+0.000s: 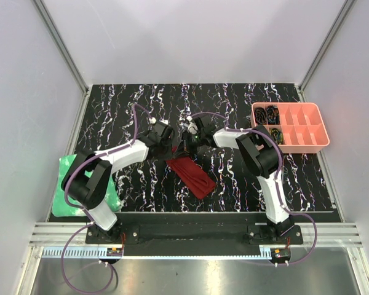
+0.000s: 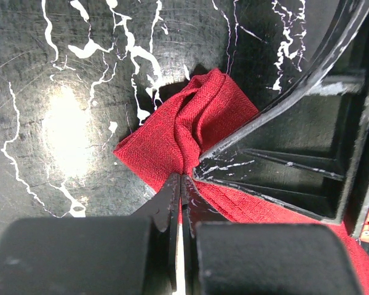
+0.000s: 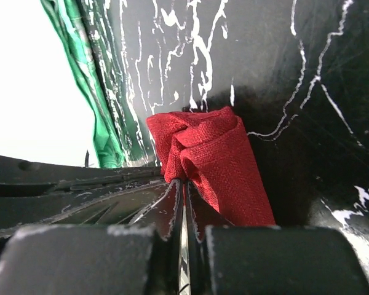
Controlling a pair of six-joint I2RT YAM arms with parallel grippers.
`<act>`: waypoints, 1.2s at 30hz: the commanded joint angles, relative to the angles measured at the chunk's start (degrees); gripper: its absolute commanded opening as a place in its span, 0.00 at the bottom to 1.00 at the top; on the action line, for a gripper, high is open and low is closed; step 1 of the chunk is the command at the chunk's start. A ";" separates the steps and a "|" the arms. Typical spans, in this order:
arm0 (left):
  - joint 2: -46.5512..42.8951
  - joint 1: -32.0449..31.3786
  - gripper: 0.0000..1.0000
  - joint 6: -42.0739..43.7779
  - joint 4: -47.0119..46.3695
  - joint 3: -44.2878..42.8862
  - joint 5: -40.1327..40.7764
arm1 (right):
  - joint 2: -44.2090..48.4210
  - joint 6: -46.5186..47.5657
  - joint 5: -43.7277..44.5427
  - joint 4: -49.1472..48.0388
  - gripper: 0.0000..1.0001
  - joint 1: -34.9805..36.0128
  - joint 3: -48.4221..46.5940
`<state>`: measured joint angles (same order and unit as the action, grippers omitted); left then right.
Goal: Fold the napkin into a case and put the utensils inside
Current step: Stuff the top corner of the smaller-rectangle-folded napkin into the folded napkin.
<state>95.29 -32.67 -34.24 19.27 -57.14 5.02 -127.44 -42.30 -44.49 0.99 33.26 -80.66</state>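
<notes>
1. We see one dark red napkin (image 1: 194,177) lying in the middle of the black table (image 1: 234,184). It is already folded into a long thin strip, so we think the case is partly made.
2. Our left gripper (image 2: 181,185) is squeezed tight on the far end of the cloth, which is bunched up.
3. Our right gripper (image 3: 184,184) is squeezed tight on the cloth too, right beside the left one.
4. That end looks crumpled, so we think the folding is not done.
5. We cannot find any gold utensils. Maybe the arms hide them. Putting them inside is not yet done.
6. We count one napkin, two grippers, one pink tray (image 1: 323,132), one green sheet (image 1: 74,184) and no utensils.
</notes>
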 commanded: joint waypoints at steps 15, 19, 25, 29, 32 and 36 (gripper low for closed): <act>-1.77 0.58 0.00 -4.08 -3.71 0.72 0.26 | -3.53 -0.50 -1.57 -2.93 0.08 2.43 -4.68; -2.21 1.11 0.00 -4.17 -3.18 1.24 1.14 | 0.78 0.82 -0.95 -2.23 0.21 1.20 -0.99; -3.52 1.29 0.00 -3.64 -3.36 2.74 1.14 | 5.79 2.40 0.28 -1.35 0.29 -0.30 2.97; -3.97 1.38 0.00 -3.38 -2.92 2.92 1.22 | 4.57 2.67 0.11 -1.35 0.28 -0.47 1.31; -4.41 1.38 0.00 -3.38 -3.01 3.01 1.22 | 2.73 2.49 0.37 0.59 0.22 -0.47 -0.45; -4.85 1.38 0.00 -3.20 -3.09 2.83 1.05 | 0.18 2.31 -0.07 1.11 0.10 -0.38 -3.36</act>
<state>92.90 -31.59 -37.56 17.89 -54.54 6.04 -125.67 -40.75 -44.53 1.45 32.84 -79.59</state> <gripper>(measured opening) 0.004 0.140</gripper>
